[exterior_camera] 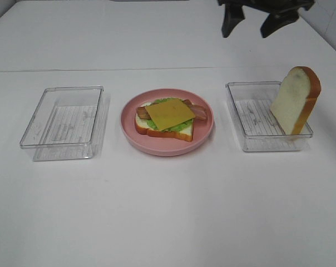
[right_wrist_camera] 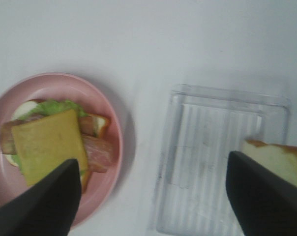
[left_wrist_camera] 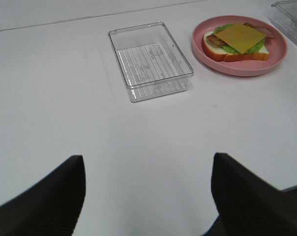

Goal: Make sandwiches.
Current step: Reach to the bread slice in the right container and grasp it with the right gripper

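One open-faced sandwich on pink plate

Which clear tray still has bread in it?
The right tray: a bread slice leans upright against its far-right corner. The left tray, on the plate's other side, holds nothing.

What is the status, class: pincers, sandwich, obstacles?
Both pincers open, empty: left pincer, right pincer. Open sandwich on pink plate, cheese topmost. Last bread slice leaning in right tray. Nothing blocking.
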{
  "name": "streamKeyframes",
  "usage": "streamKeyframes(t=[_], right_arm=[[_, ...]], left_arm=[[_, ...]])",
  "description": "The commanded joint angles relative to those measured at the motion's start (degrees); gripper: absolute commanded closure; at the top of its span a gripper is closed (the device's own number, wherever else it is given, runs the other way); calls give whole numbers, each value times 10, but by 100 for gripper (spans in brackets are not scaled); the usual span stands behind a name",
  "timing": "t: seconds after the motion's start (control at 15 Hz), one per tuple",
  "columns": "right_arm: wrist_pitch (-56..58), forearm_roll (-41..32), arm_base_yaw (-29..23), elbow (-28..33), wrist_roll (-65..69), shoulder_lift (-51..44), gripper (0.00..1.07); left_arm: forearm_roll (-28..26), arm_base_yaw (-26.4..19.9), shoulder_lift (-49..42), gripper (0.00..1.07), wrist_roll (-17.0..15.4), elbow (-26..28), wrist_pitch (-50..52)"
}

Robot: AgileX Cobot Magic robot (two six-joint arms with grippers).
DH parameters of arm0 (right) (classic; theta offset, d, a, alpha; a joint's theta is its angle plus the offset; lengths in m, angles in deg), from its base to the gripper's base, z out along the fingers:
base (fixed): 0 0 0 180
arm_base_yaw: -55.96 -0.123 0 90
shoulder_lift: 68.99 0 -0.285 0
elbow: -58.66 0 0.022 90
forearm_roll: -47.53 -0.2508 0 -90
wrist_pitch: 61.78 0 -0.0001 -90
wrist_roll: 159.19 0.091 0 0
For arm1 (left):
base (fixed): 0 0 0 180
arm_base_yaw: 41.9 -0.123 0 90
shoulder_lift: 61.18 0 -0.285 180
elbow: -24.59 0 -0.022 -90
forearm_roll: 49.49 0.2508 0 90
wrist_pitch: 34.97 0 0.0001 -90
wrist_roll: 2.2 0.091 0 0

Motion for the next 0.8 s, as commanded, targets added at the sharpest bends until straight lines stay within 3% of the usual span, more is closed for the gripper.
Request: streamKeyframes(t=[0.07,0.53,0.8], right_arm=[[52,34,39,-2,3,-19,31],[140,41,121,-2,-2,-13,31],[155,2,121,-1,-38,25,31]], left_arm=[[1,3,-5,37,2,-1,6],[1,3,-5,37,2,-1,6],[1,3,-5,37,2,-1,6]])
